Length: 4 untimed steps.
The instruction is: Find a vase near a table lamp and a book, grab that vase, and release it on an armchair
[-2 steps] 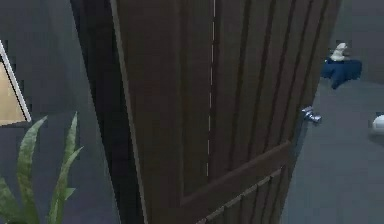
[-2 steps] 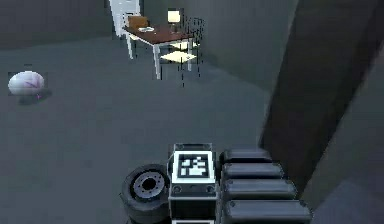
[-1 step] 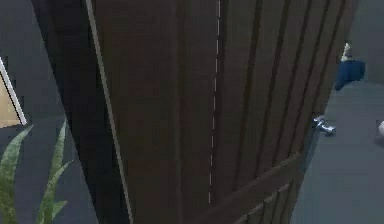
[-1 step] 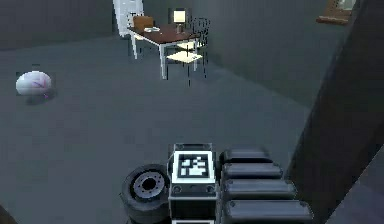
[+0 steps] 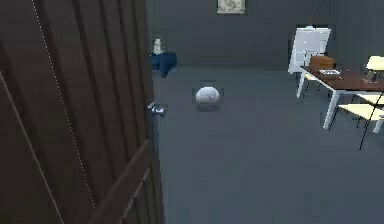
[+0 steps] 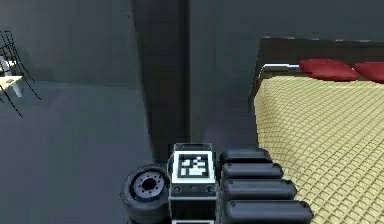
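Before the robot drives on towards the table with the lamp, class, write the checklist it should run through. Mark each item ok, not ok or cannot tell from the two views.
1. Is the table with the lamp in sight? Ok, at the forward view's right.
2. Is a vase on that table? Cannot tell; the things on it are too small to name.
3. Is the door well away from the base? Not ok; it stands close at the forward view's left.
4. Is the floor ahead free? Not ok; a pale ball lies on it.
5. Is the gripper holding nothing? Cannot tell.
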Motion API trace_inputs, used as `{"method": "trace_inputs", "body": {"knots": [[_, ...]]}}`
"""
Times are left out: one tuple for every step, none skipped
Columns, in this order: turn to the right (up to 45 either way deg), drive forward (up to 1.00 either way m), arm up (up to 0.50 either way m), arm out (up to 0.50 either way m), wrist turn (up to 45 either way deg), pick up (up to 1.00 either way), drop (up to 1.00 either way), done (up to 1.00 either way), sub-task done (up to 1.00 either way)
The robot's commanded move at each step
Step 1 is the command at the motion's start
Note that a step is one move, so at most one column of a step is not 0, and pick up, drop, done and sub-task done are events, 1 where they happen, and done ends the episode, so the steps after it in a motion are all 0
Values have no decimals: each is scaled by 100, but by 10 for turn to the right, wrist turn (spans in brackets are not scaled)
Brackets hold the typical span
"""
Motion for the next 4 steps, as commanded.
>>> {"method": "trace_inputs", "body": {"knots": [[450,0,0,0,0,0,0,0,0],[60,0,0,0,0,0,0,0,0],[0,10,0,0,0,0,0,0,0],[450,0,0,0,0,0,0,0,0]]}}
